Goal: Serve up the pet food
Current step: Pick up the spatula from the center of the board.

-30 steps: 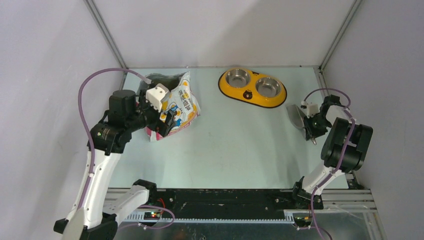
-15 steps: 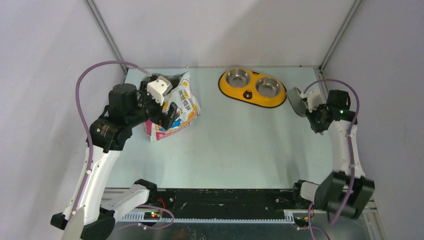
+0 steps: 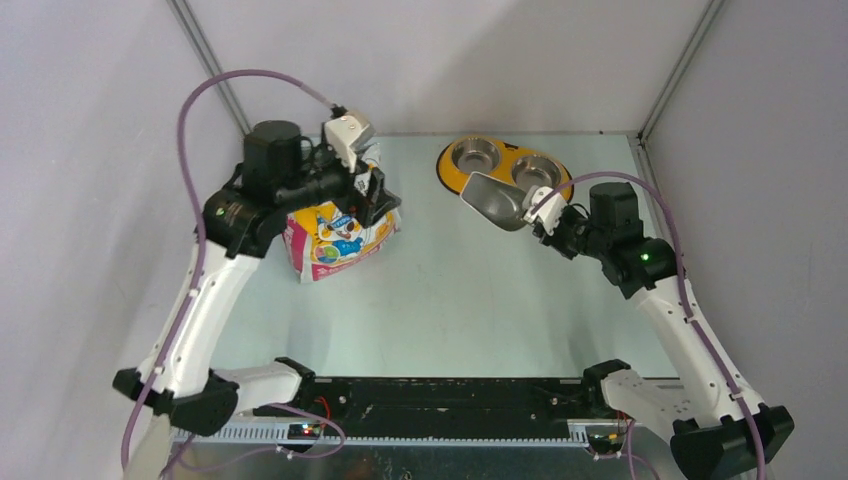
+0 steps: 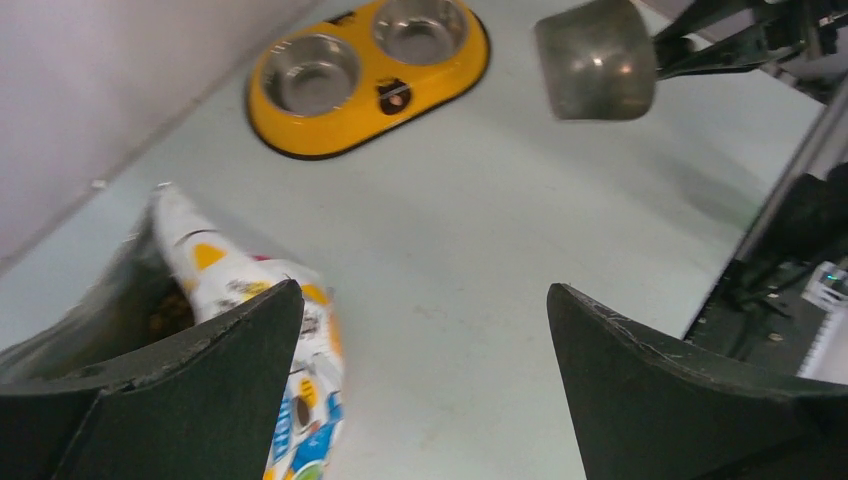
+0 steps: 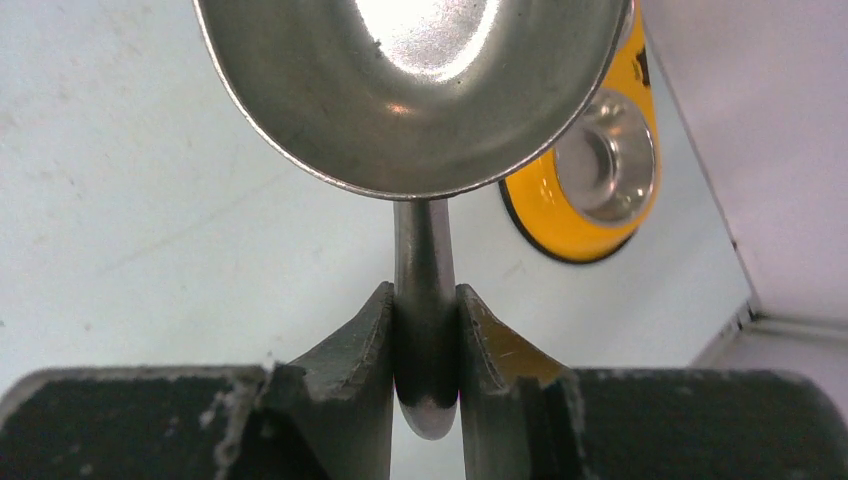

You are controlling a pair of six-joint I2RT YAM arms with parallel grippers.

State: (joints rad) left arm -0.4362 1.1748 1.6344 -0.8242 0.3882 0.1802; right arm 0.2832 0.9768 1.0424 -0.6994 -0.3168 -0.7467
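The pet food bag point(image 3: 335, 235), glossy white, orange and pink with a cartoon cat, stands at the back left. Brown kibble point(image 4: 176, 312) shows inside its open mouth. My left gripper point(image 3: 376, 197) hovers at the bag's top right edge, open wide; in the left wrist view one finger point(image 4: 200, 385) overlaps the bag point(image 4: 245, 290), and I cannot tell whether they touch. My right gripper point(image 3: 545, 215) is shut on the handle point(image 5: 425, 290) of the grey metal scoop point(image 3: 495, 200), held above the table in front of the feeder. No kibble shows in the scoop point(image 4: 597, 60).
The yellow double-bowl feeder point(image 3: 455, 178) lies at the back centre with two steel bowls, partly covered by the scoop from above. It also shows as the feeder point(image 4: 300, 135) and the feeder point(image 5: 560, 225) in the wrist views. Grey walls close in left, back and right.
The right arm has swung left from the right wall, carrying the scoop to the front of the feeder. The left gripper has moved back and right to the bag's top edge.
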